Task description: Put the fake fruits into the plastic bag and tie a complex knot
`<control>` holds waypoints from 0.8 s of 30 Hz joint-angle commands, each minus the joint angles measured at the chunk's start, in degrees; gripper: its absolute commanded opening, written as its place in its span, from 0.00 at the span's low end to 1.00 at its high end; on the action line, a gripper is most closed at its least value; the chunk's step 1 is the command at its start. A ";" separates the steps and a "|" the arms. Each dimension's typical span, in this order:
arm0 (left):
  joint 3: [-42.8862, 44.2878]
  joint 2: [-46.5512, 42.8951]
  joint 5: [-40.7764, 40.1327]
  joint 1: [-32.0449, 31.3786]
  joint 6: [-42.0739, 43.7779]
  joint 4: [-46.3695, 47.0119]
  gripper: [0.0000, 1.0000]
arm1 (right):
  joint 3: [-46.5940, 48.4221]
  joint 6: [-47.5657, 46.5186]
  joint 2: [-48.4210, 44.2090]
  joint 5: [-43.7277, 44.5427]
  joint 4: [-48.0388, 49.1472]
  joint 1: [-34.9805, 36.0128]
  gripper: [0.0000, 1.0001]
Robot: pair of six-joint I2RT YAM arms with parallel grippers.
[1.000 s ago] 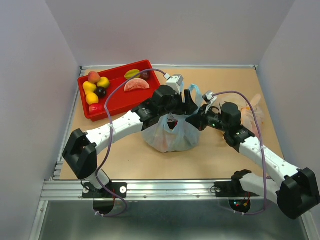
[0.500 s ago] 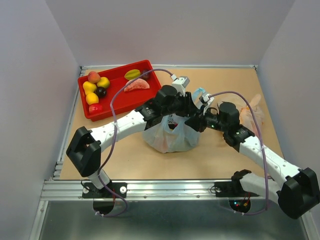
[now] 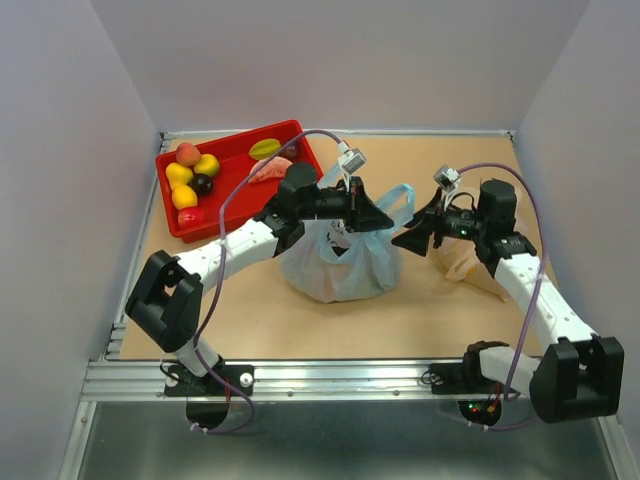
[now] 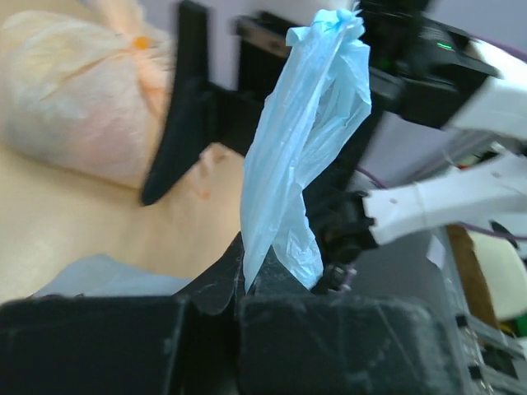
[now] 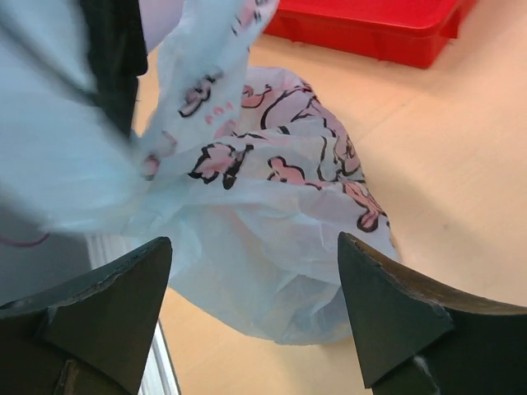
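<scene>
The light-blue plastic bag (image 3: 335, 265) with its dark floral print sits bulging mid-table. My left gripper (image 3: 383, 218) hovers over its top, shut on a blue handle strip (image 4: 305, 148) that sticks out past the jaws (image 3: 400, 195). To the bag's right my right gripper (image 3: 413, 237) is open and holds nothing; in its wrist view the bag (image 5: 272, 222) fills the space ahead of the open gripper (image 5: 251, 255). Several fake fruits (image 3: 190, 180) lie in the red tray, with a starfruit (image 3: 264, 148) and a melon slice (image 3: 268, 168). The left gripper hides the bag's neck, so the knot is hidden.
The red tray (image 3: 240, 200) stands at the back left. A pale orange-beige bag (image 3: 480, 262) lies on the table at the right, partly under my right arm; it also shows in the left wrist view (image 4: 74, 107). Walls close off three sides.
My left gripper has shut on the blue handle strip. My right gripper has opened, let go of the bag's top and moved a little to the right.
</scene>
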 commanded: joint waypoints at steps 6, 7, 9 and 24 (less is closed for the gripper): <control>-5.39 5.47 16.78 0.54 -26.09 47.47 0.00 | 4.01 -5.43 3.72 -16.53 4.10 -0.66 0.83; -5.49 6.09 17.04 0.46 -27.42 51.34 0.00 | 3.48 -6.23 3.64 -16.62 4.10 -0.57 0.83; -4.87 7.67 17.22 0.54 -28.75 52.52 0.00 | 3.04 -6.93 3.37 -17.67 6.91 -0.22 0.83; -2.85 11.89 14.41 0.54 -31.48 54.29 0.01 | -2.83 -1.44 3.11 -13.03 24.62 8.47 0.70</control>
